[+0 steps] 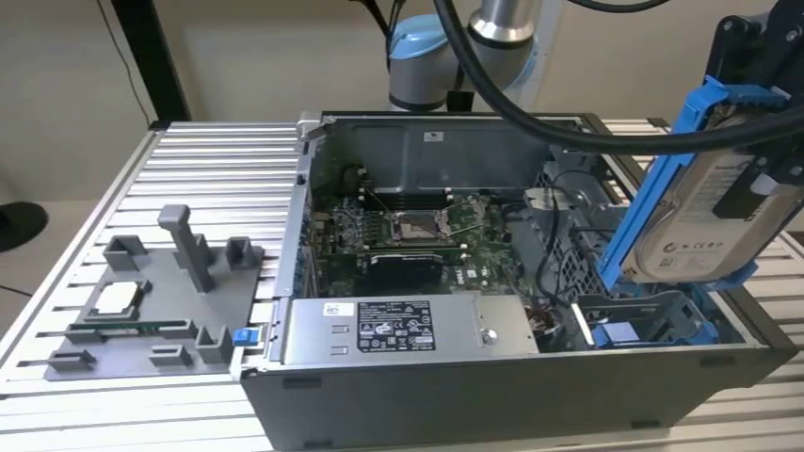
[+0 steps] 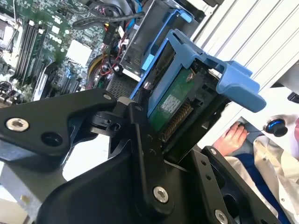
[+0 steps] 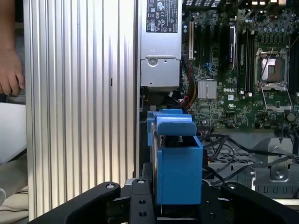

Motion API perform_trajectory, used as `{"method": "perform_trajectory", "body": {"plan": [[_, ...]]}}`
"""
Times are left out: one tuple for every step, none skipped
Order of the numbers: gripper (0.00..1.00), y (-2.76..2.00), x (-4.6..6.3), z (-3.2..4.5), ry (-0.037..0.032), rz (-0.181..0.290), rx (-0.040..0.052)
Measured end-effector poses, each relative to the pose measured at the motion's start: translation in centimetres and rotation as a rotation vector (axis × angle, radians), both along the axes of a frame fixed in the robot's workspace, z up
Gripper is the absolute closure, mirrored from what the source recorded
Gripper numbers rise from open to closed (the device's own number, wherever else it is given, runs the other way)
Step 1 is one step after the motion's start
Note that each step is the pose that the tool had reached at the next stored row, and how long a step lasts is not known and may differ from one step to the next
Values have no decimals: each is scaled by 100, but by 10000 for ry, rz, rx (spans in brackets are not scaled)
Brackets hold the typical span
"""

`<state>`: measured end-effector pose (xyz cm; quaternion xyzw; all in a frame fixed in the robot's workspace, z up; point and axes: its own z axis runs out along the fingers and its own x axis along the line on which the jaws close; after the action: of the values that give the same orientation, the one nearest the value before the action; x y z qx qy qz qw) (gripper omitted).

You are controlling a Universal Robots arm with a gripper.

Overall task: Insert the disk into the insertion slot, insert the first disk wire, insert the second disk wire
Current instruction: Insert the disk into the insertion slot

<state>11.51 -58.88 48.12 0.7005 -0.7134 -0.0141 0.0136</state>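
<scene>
The ribbed aluminium worktop (image 1: 214, 160) spreads out below the hand (image 3: 175, 199), carrying an open computer case (image 1: 503, 395). Inside the case, to the side of the hand and lower, lie the motherboard (image 1: 402, 235) and the grey power-supply box (image 1: 402, 330).

The disk (image 1: 698, 226) is up in the air above the case's corner. It stands nearly on end, a little tilted, and touches nothing but the hand. The hand is pinching it by the drive body inside its blue frame, one finger on each flat side.

Directly beneath the hand sits a blue-lined bay, which I take to be the insertion slot (image 1: 641, 325), though its mouth is partly hidden from where I stand. Black wires (image 3: 224, 144) trail just beside that bay.

I see two risks. If the disk comes down at this tilt, a corner of the frame could catch the bay's rim and jam, or twist in the grip. A loose wire lying across the opening could also get trapped under it.
</scene>
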Motion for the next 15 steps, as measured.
{"method": "perform_trajectory", "body": {"plan": [[100, -2, 0, 0, 0, 0, -1], [100, -4, 0, 0, 0, 0, -1], [100, -6, 0, 1, 0, 0, -1], [100, -8, 0, 0, 0, 0, -1], [100, -10, 0, 0, 0, 0, -1], [100, -12, 0, 0, 0, 0, -1], [100, -14, 0, 0, 0, 1, -1], [100, -16, 0, 1, 0, 0, -1], [100, -18, 0, 0, 0, 0, -1], [100, -20, 0, 0, 0, 0, -1], [100, -22, 0, 0, 0, 1, -1], [100, -24, 0, 1, 0, 0, -1], [100, -26, 0, 0, 0, 0, -1], [100, -28, 0, 0, 0, 0, -1], [100, -30, 0, 1, 0, 0, -2]]}}
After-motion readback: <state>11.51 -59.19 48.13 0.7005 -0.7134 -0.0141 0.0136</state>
